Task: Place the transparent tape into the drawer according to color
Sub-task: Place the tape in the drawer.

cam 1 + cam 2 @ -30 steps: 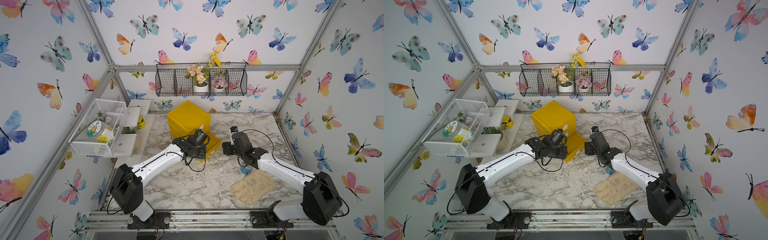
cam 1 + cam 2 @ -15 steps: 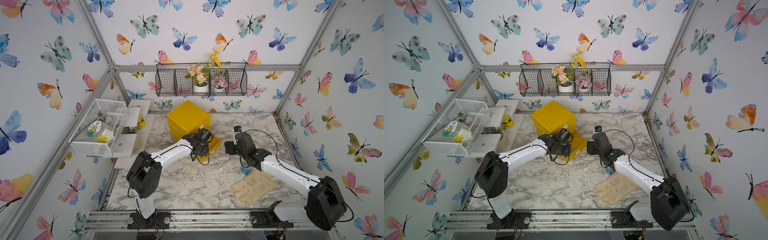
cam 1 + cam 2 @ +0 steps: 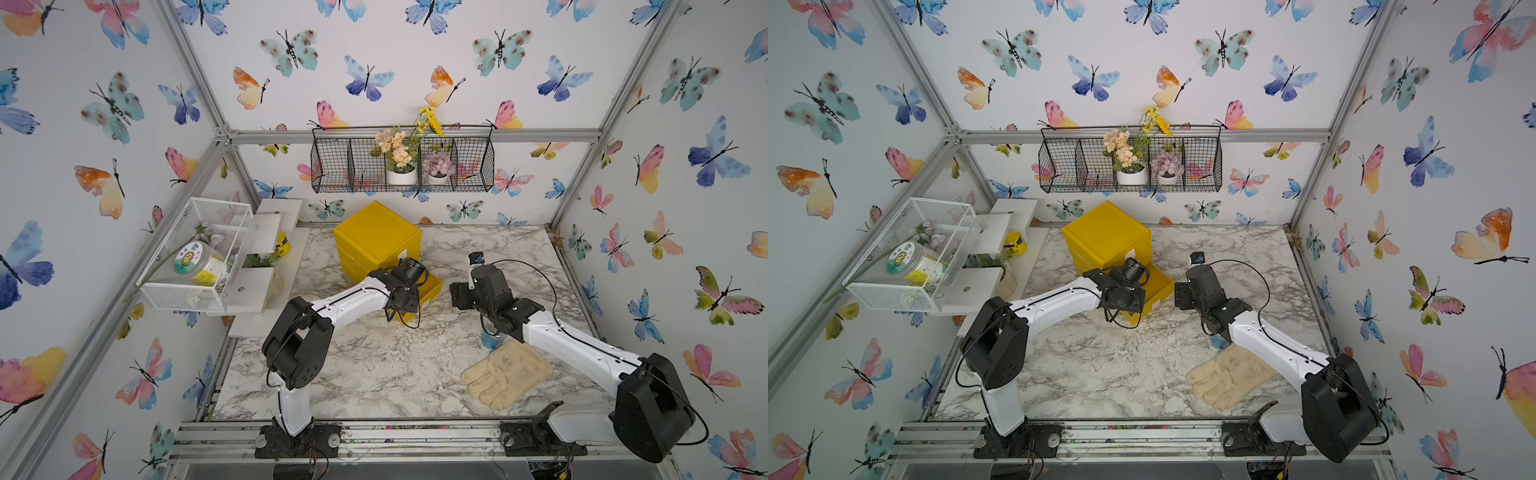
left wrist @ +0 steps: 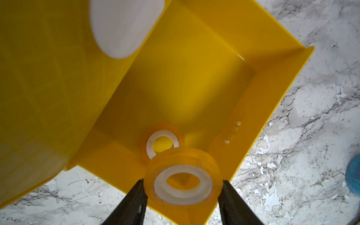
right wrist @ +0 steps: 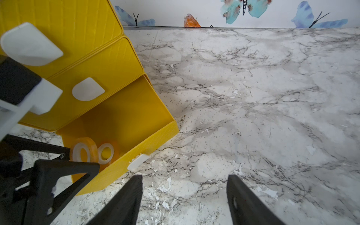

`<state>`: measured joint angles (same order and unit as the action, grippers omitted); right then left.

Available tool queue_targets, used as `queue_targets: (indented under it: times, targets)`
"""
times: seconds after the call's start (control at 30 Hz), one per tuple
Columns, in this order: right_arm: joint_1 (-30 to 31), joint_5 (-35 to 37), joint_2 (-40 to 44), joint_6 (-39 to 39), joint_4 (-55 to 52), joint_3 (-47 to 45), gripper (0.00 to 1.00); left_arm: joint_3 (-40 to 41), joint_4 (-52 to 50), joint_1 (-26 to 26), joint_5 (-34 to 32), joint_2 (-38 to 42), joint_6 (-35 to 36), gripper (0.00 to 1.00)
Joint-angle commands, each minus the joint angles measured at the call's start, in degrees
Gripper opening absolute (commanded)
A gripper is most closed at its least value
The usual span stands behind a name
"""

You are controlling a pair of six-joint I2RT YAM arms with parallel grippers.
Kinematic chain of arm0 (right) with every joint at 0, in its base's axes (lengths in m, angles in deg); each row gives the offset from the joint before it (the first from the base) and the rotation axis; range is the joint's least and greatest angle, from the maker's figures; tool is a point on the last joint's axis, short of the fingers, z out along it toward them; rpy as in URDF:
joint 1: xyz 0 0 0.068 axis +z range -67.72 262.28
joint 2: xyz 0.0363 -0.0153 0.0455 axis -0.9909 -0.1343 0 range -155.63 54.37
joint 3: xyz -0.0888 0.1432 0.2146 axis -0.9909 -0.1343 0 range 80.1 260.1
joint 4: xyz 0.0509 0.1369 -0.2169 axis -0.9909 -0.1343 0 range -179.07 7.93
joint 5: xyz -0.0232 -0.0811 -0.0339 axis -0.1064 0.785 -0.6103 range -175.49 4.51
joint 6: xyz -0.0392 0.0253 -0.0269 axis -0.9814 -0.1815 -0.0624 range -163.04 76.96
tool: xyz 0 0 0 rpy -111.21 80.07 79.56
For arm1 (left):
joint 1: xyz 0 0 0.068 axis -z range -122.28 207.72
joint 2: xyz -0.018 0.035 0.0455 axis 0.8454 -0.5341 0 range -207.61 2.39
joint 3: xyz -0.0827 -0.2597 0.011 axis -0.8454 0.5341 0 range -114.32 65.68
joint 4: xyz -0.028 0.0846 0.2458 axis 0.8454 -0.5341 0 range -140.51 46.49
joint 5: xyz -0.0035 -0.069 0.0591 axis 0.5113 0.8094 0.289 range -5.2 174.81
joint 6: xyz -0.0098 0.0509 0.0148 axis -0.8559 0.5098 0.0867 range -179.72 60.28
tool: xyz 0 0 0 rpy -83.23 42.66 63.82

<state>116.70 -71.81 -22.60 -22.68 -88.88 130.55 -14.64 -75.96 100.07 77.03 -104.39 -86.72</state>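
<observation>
The lowest drawer [image 3: 430,286] of the yellow cabinet [image 3: 376,237] is pulled open. My left gripper [image 4: 182,182] hangs over the drawer's front corner, and its fingertips touch both sides of an orange transparent tape roll [image 4: 185,158] held just above the drawer floor. A second orange roll [image 4: 162,144] lies flat inside the drawer [image 4: 253,97]. The right wrist view shows both rolls, the held one [image 5: 91,145] and the lying one [image 5: 107,153]. My right gripper [image 5: 185,177] is open and empty above the marble, to the right of the drawer [image 5: 124,116]. It shows in a top view as well [image 3: 457,293].
A beige glove [image 3: 505,374] lies at the front right. A blue tin [image 3: 492,338] is partly hidden under my right arm. A white mesh box with a jar [image 3: 195,257] and white shelves stand at the left, and a black wire basket of flowers [image 3: 401,166] hangs on the back wall.
My left arm's elbow has swung up and inward, and its gripper has edged slightly farther over the open drawer. My right arm has barely shifted.
</observation>
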Motion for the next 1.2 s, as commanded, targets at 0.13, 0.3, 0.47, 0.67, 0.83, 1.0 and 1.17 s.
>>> queue_targets:
  times: [0.13,0.3,0.47,0.67,0.83,1.0,1.17]
  targets:
    - [-0.58,1.51,1.46,0.29,0.88,-0.52,0.73,-0.19,0.37,-0.34,0.67,-0.35,0.62,0.66]
    - [-0.93,1.97,1.24,0.45,1.13,-0.71,0.73,0.17,0.38,-0.42,2.37,1.17,0.37,0.68]
    - [-1.15,1.54,0.81,0.47,1.37,-0.72,0.73,0.45,0.13,-0.43,4.78,6.07,0.36,0.72]
    - [-1.28,1.10,0.33,0.64,1.33,-0.36,0.73,1.81,-0.16,-0.42,6.08,13.34,0.11,0.79]
    - [-1.28,0.01,0.17,1.39,1.28,-0.18,0.73,2.85,-0.16,-1.09,6.83,18.83,-0.04,0.82]
    - [-1.28,-1.54,-0.20,2.53,1.12,-0.27,0.73,4.73,1.48,-5.71,9.17,24.44,-0.69,0.89]
    - [-1.27,-3.24,-0.21,3.15,2.18,-1.56,0.73,7.16,3.94,-11.19,9.79,28.27,-1.21,0.98]
